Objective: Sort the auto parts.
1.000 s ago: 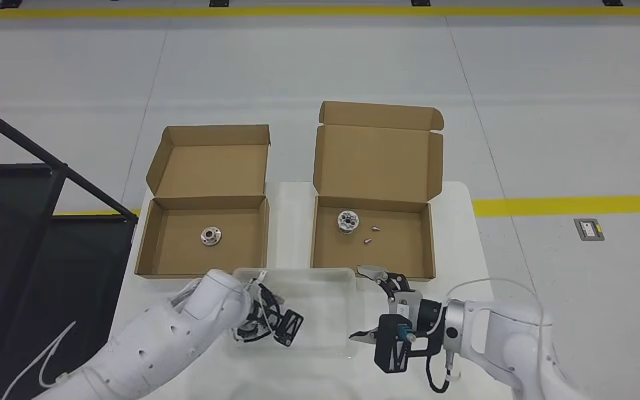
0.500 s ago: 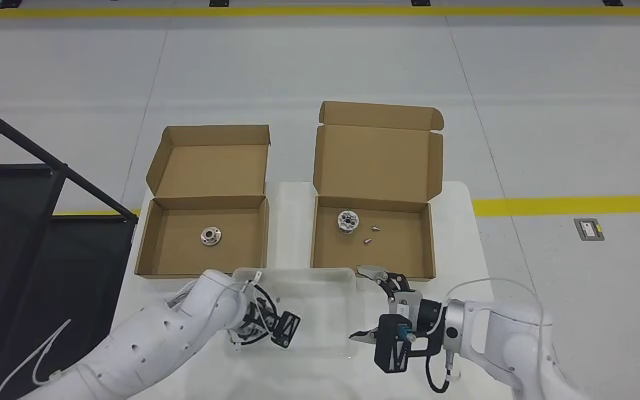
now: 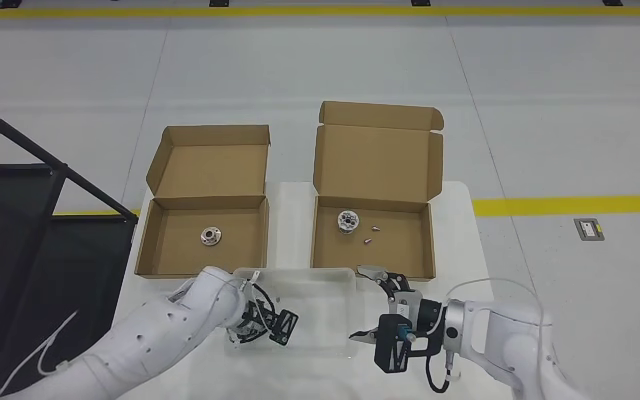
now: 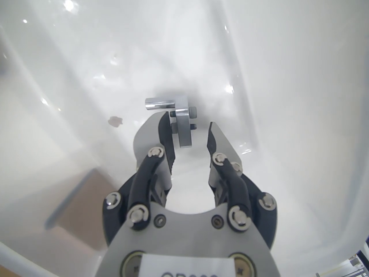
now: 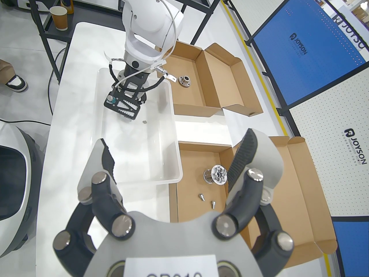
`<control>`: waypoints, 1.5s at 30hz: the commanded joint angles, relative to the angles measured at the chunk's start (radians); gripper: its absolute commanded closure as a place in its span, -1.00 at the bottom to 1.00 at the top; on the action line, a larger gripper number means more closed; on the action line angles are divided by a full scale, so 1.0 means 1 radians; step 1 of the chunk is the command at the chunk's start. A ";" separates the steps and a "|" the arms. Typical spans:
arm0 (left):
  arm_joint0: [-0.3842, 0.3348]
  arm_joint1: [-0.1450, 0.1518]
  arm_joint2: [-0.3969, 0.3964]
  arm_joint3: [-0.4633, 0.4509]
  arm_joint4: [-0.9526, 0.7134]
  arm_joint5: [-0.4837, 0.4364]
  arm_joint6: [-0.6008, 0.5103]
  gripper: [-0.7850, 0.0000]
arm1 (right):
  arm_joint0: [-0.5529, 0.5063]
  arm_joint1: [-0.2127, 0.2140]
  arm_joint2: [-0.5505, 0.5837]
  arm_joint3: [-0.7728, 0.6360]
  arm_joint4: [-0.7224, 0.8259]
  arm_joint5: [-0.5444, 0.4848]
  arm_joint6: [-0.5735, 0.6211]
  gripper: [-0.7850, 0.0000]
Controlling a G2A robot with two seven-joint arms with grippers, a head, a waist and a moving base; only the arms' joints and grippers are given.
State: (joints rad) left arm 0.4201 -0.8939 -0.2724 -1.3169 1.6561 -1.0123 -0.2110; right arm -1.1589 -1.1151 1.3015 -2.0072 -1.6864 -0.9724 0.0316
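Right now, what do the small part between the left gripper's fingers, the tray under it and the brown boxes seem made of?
Small part: probably polished metal, given its mirror-like glints. Tray: seemingly glossy translucent white plastic; highlights dot its walls. Brown boxes: matte cardboard, with folded flaps.

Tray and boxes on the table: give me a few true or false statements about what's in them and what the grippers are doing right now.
The left gripper is open around a metal part in the tray. True.
The right gripper holds a part. False: it is open and empty.
The left box is empty. False: a disc lies in it.
The right box holds a spool and two small pieces. True.
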 commanded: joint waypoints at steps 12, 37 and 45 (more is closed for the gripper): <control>-0.021 0.009 -0.035 -0.050 0.033 0.000 0.150 1.00 | 0.000 0.000 0.000 0.000 0.000 0.000 0.000 -1.00; 0.350 0.367 -0.727 -0.367 0.100 0.184 0.289 1.00 | 0.000 0.000 0.000 0.000 0.000 0.000 0.000 -1.00; 0.350 0.367 -0.727 -0.367 0.100 0.184 0.289 1.00 | 0.000 0.000 0.000 0.000 0.000 0.000 0.000 -1.00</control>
State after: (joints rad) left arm 0.7702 -0.5268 -0.9991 -1.6838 1.7563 -0.8282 0.0779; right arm -1.1589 -1.1151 1.3015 -2.0072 -1.6864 -0.9724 0.0316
